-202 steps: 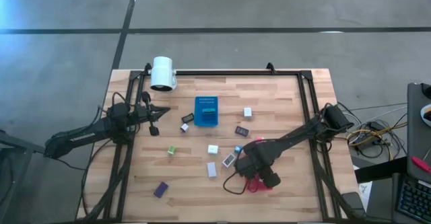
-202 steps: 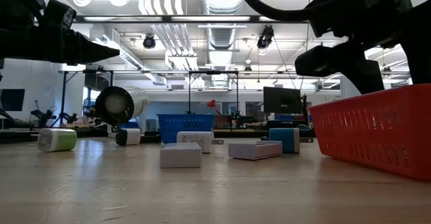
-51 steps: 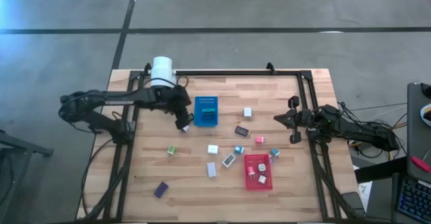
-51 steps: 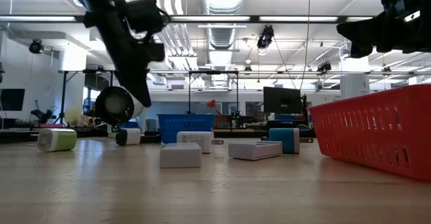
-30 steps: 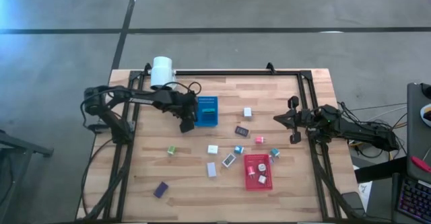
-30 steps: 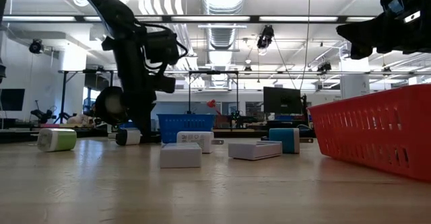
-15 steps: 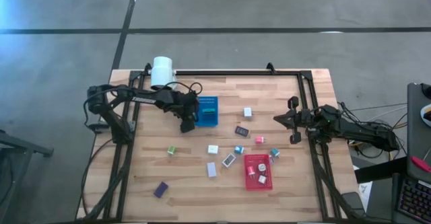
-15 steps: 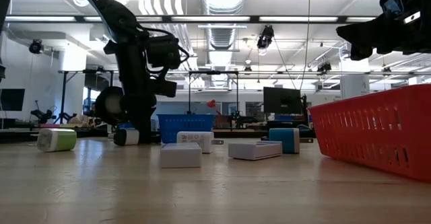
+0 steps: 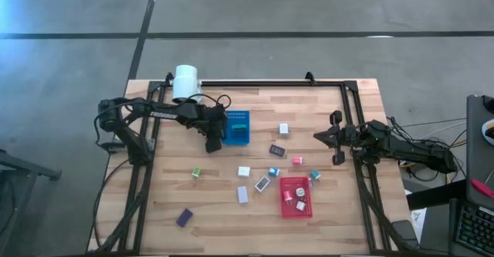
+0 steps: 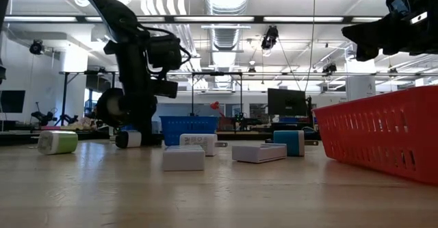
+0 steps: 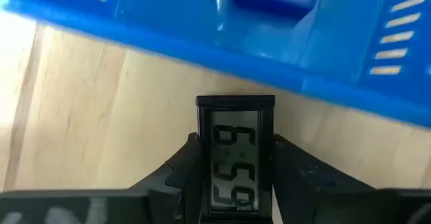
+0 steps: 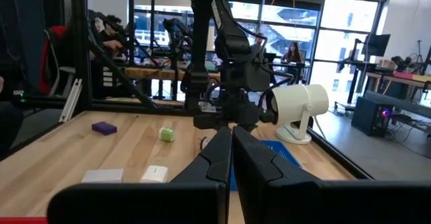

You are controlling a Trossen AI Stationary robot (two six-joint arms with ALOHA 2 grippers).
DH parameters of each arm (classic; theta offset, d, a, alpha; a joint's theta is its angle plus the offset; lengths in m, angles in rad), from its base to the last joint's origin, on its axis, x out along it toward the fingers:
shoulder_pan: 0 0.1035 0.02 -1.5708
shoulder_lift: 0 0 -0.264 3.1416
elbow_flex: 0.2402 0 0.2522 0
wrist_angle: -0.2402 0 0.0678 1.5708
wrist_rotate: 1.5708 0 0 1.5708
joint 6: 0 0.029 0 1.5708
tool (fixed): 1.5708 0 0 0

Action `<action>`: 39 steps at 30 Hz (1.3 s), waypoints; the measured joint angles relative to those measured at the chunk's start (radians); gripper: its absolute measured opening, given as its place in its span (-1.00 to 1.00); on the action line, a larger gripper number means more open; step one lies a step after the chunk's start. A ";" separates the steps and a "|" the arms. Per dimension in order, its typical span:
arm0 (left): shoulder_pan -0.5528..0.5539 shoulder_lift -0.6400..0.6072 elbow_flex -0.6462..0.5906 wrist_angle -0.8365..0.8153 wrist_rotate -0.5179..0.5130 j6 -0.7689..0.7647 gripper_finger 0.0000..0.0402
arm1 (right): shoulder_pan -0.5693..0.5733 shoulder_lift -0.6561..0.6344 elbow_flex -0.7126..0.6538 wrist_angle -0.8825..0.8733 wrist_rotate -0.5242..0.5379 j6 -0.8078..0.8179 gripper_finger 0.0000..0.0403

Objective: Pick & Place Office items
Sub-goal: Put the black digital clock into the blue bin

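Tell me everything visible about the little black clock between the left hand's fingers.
The black clock is a small flat rectangle with a dark frame and a pale grey display showing dark digits. It lies flat on the wooden table, right beside the blue tray. The left hand has a finger against each long side.

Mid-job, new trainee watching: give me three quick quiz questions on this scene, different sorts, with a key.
1. True or false: the left claw has closed on a small digital clock.
2. Which tray does that clock lie beside? A red tray B blue tray
3. Fill in: the right claw is ____, holding nothing.

Key: 1 true; 2 B; 3 shut
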 joint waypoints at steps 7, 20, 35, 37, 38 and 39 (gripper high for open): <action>0.000 -0.101 -0.003 -0.121 -0.034 -0.006 -0.32 | 0.000 -0.001 0.000 0.000 0.000 -0.001 -0.96; -0.060 -0.489 -0.050 -0.069 0.033 0.030 -0.32 | 0.000 0.000 0.000 0.000 0.000 0.003 -0.96; -0.078 -1.005 -0.479 0.532 0.383 0.073 -0.32 | 0.000 0.018 0.000 0.000 0.000 0.003 -0.96; -0.078 -1.063 -0.520 0.541 0.383 0.075 -0.32 | 0.000 0.020 0.000 0.000 0.000 0.001 -0.96; -0.078 -1.091 -0.538 0.541 0.384 0.074 -0.32 | 0.000 0.020 0.000 0.000 0.000 0.000 -0.96; -0.078 -1.119 -0.556 0.542 0.383 0.071 -0.32 | 0.000 0.020 0.000 0.001 0.000 -0.001 -0.96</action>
